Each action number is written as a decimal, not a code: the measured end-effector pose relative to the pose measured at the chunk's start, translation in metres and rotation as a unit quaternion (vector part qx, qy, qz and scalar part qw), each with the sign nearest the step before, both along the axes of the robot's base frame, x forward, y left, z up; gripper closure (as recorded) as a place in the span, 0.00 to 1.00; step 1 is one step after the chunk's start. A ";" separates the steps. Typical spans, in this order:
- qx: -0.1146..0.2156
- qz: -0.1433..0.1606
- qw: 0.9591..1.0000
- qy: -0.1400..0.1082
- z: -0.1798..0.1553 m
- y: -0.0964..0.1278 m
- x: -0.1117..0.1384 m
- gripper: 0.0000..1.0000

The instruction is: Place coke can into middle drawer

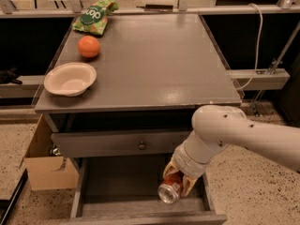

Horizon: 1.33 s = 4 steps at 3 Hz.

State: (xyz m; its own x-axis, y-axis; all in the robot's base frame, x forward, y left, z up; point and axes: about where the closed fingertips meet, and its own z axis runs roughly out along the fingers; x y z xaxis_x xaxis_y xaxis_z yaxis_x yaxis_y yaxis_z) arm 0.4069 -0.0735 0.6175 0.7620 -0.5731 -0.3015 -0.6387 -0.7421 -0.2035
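My gripper point(180, 183), clamped on the coke can point(169, 191), hangs low in the middle drawer point(117, 184), so this looks like the placing step, and next I'd ease the grip off gently.

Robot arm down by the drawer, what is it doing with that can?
The robot's white arm reaches into the open grey wooden drawer. Its end effector, low at the drawer's right side, grips a red-orange soda can, tilted with a silver end facing out. It has not let go yet. A round orange fruit, a white bowl and a green snack bag sit on the grey table.
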 end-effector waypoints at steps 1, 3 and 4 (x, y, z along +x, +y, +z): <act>0.109 -0.008 0.994 -0.007 0.008 0.004 0.008 1.00; 0.064 -0.010 0.997 0.045 -0.032 -0.004 -0.006 1.00; 0.069 -0.009 0.996 0.047 -0.033 -0.003 -0.004 1.00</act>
